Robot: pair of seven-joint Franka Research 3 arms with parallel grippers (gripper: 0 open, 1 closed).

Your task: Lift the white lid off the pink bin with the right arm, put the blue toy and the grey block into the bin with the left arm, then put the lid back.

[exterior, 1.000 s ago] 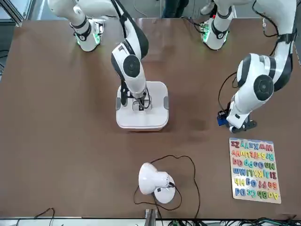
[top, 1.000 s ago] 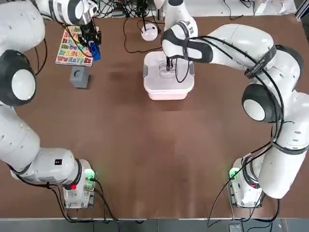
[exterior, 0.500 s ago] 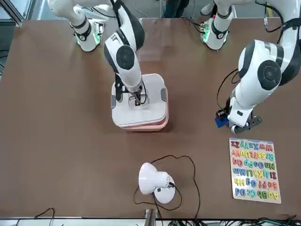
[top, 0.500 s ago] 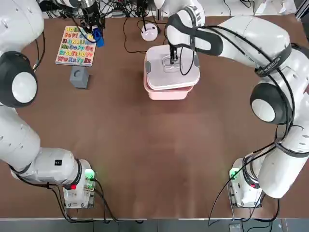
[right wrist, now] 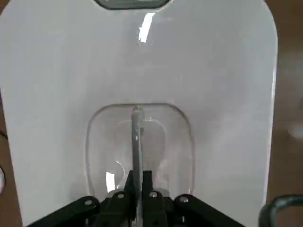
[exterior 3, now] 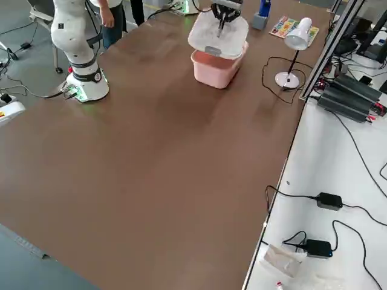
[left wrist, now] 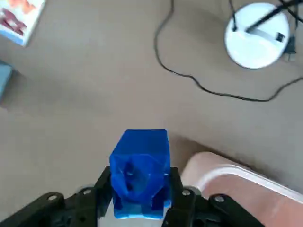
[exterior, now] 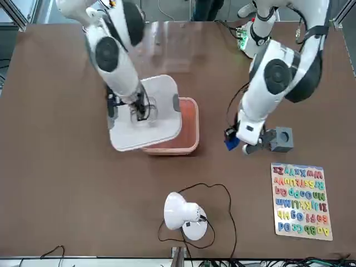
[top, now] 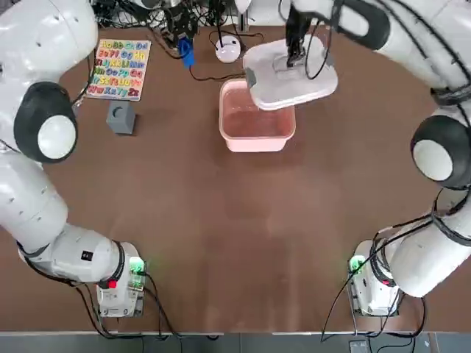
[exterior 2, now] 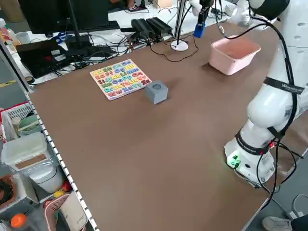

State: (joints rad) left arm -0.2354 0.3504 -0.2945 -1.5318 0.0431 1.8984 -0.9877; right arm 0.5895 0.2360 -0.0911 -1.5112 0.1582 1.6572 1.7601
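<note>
My right gripper [top: 296, 56] is shut on the handle of the white lid [top: 291, 79] and holds it in the air, tilted, over the far right part of the pink bin [top: 257, 142]. The bin [exterior: 194, 129] stands open and looks empty. The blue toy [top: 186, 55] hangs in my shut left gripper [top: 182, 44], above the table to the far left of the bin. In the left wrist view the toy [left wrist: 140, 172] sits between the fingers, close to the bin's rim [left wrist: 227, 172]. On the table by the puzzle board rests the grey block [top: 121, 118].
The alphabet puzzle board [top: 118, 68] lies at the far left. A small white lamp with a round base [top: 228, 50] and a black cable stands behind the bin. More cables run along the table's far edge.
The right gripper has raised the lid higher and swung it to the far right, uncovering most of the bin. The left gripper has carried the blue toy rightward toward the bin.
</note>
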